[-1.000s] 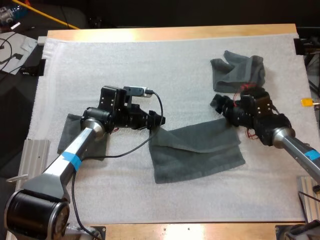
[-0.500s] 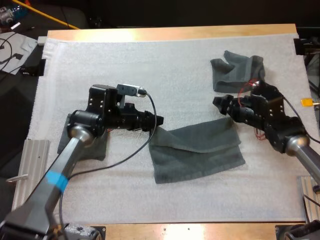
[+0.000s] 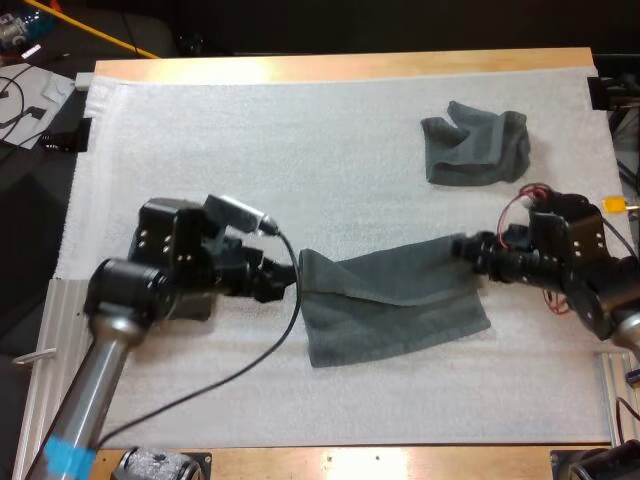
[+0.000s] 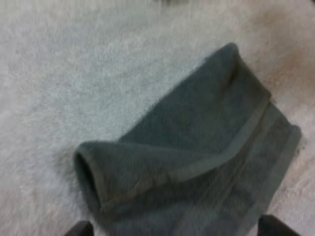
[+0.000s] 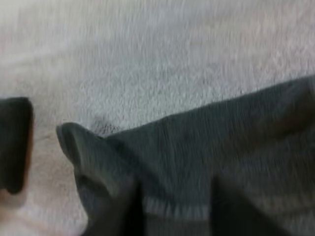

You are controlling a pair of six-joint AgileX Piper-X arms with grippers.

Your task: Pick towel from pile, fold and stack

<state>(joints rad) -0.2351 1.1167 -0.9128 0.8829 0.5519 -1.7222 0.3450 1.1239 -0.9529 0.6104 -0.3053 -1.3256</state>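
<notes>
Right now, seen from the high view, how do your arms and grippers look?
My left arm is a silver-grey tube with a blue tape band and a loose black cable. My right arm shows blocky black housings with thin red wires. The left gripper and right gripper are both black and two-fingered.

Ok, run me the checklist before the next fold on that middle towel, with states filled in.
1. The left tool is open at the half-folded towel, by its left edge: ok.
2. The right tool is open at its far right corner: ok.
3. Whether the right tool is clear of the cloth: cannot tell.
4. Layers aligned: not ok; the top layer sits skewed and the lower one shows along the near side.
5. The crumpled towel lies apart from the fold: ok.
</notes>
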